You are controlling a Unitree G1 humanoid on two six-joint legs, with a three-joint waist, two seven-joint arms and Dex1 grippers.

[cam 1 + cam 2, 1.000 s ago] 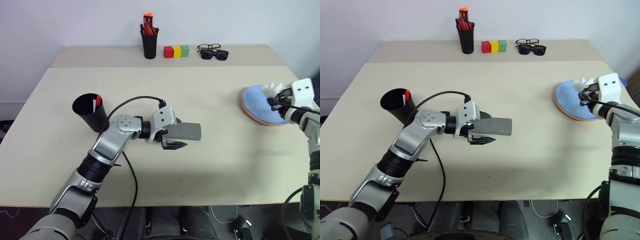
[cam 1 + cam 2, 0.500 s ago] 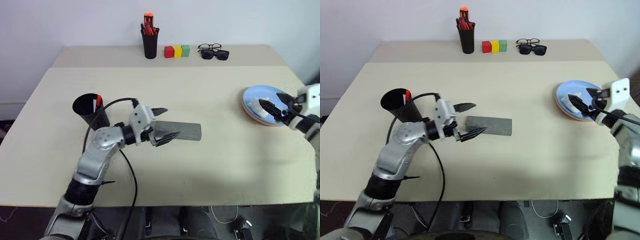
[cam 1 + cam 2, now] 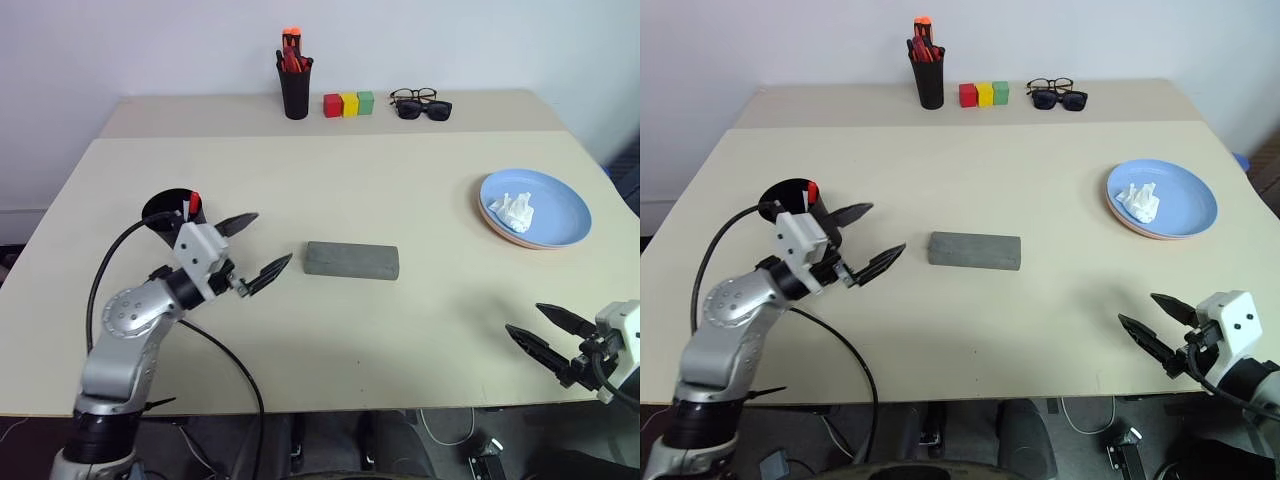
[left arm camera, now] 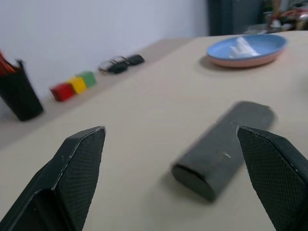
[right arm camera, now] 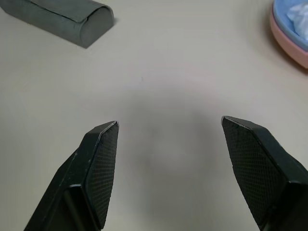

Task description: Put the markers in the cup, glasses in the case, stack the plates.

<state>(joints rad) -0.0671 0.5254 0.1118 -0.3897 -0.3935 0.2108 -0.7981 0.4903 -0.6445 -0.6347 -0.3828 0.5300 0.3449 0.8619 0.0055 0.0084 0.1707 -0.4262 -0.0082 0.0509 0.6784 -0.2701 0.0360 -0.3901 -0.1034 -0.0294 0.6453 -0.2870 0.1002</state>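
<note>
Plates (image 3: 535, 207) sit stacked at the table's (image 3: 400, 170) right, blue on pink, crumpled white paper (image 3: 516, 209) on top; the right wrist view shows the pink rim beneath. The closed grey case (image 3: 351, 260) lies mid-table, and the black cup (image 3: 172, 212) at left holds a red-tipped marker (image 3: 194, 202). The left gripper (image 3: 255, 245) gapes wide and empty between cup and case, and the right gripper (image 3: 542, 334) stands open and empty near the front edge.

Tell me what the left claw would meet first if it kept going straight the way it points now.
Probably the grey case. The open left claw points level across the table toward the case's near end, which the wrist view shows between its fingers, slightly to one side. Depth is uncertain.
</note>
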